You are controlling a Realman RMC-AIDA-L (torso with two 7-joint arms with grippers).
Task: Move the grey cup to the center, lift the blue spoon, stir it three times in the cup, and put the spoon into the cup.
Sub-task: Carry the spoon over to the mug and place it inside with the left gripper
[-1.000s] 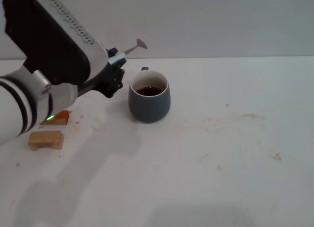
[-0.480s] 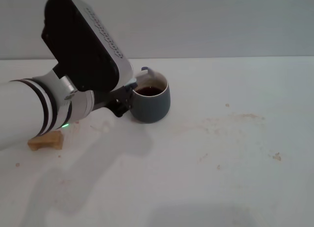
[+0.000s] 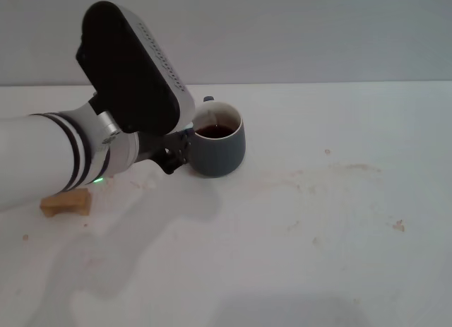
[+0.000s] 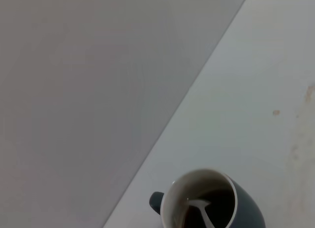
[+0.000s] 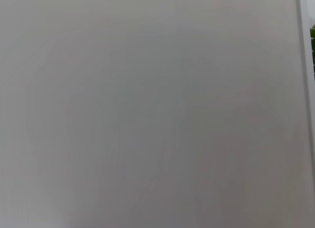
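Observation:
The grey cup [image 3: 217,147] stands on the white table near the middle, its handle at the far side and dark liquid inside. My left gripper [image 3: 179,147] sits at the cup's left rim, mostly hidden under the left arm's black housing. It is shut on the blue spoon. In the left wrist view the grey cup [image 4: 246,208] is seen from above, and the spoon's metal bowl and neck [image 4: 201,209] dip into the liquid. The spoon's handle is hidden, and the head view shows only a little of the spoon. My right gripper is out of view.
A small wooden block [image 3: 67,202] lies on the table [image 3: 318,228] at the left, beside the left forearm. Faint stains mark the tabletop right of the cup. A grey wall runs behind the table. The right wrist view holds a plain grey surface, with a pale edge and a bit of green at the right.
The left arm swung right and down toward the cup, carrying the spoon from the air above the rim into the cup. The second block is now covered by the arm.

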